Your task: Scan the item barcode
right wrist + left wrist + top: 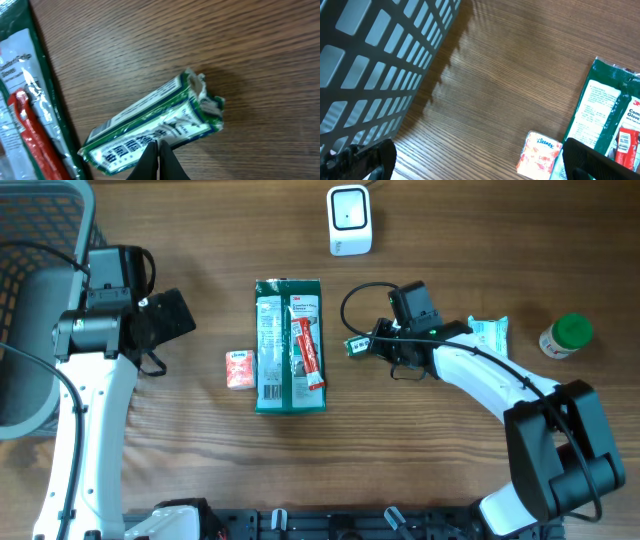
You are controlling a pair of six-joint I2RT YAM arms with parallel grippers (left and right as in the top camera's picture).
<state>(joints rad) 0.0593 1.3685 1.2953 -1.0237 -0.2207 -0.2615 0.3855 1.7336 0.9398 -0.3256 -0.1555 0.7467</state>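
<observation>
Wood-grain surface (200,450) carries everything we see. Our right gripper (159,146) is pinched tight on the edge of a small green-and-white packet (150,122), which sits tilted just right of the long green glove package (289,345), near the middle of the surface; whether it rests on the wood or hangs just above it we cannot tell. The white scanner (350,220) stands well apart from it, toward the far side. Our left gripper (172,318) hangs with its fingers spread wide and nothing between them, beside the grey mesh basket (40,240). A little orange Kleenex pack (239,368) lies just beside the glove package's left edge. Under our right arm lies a pale tissue pack (490,332), with a green-capped bottle (566,335) near it.
</observation>
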